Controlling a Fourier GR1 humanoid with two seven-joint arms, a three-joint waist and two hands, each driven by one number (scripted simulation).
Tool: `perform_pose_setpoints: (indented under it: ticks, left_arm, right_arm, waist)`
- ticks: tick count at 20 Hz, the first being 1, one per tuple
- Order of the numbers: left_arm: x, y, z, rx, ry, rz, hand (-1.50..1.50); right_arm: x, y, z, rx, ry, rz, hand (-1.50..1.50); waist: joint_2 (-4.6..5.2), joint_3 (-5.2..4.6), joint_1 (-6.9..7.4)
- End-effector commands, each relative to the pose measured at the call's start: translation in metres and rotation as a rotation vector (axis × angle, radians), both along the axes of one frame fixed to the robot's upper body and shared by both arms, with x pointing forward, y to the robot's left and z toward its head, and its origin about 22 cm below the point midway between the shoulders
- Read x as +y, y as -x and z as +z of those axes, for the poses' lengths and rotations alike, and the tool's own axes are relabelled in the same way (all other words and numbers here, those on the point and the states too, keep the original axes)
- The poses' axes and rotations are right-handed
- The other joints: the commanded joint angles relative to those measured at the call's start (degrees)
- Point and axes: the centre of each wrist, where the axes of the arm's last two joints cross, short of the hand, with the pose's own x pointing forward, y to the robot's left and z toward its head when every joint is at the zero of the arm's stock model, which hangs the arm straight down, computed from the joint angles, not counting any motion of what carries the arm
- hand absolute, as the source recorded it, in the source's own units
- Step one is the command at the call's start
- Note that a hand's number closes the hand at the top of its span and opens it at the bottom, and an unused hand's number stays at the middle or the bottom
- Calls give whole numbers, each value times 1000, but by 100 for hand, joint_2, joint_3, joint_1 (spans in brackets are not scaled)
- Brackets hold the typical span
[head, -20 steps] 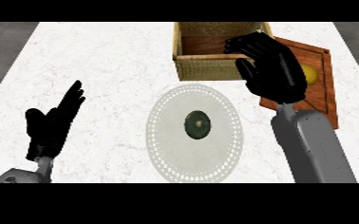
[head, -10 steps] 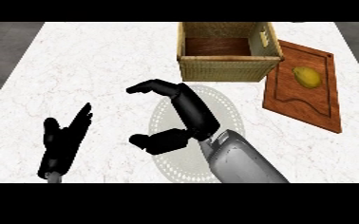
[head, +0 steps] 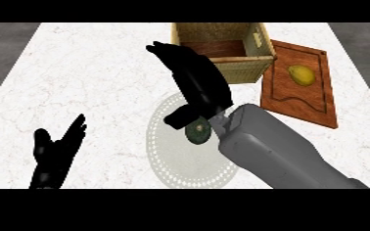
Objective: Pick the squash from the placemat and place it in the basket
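Note:
A small dark green squash [head: 196, 132] lies on the round white placemat [head: 171, 162] in the middle of the counter. My right hand [head: 196, 84] hovers over the mat's upper part with straight fingers pointing up and left. Its thumb hangs just above the squash, and the wrist hides the squash's right edge. Nothing is in that hand. The woven basket [head: 239, 66] with a wooden floor stands behind the mat, close to the fingertips. My left hand [head: 56, 152] rests open at the lower left, fingers up.
A brown wooden cutting board [head: 306, 101] lies to the right of the basket with a yellow lemon [head: 302, 75] on it. My grey right forearm [head: 278, 151] covers the mat's right side. The white marble counter extends to the left.
My right hand swung from above the cutting board leftward to the placemat, then shifted back right to hang over the squash. The left hand stayed low at the left.

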Motion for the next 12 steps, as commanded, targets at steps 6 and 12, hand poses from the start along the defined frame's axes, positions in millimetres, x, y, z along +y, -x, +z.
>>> perform_pose_setpoints:
  ticks: [6,12]
  left_arm:
    - [-4,23,-27,99,3,29,0]
    - [-7,14,-21,95,6,47,0]
  right_arm:
    - [-5,28,112,54,399,-50,-150]
    - [-25,30,144,216,589,-27,-150]
  waist:
    - [65,-36,-107]
    - [109,-28,-91]
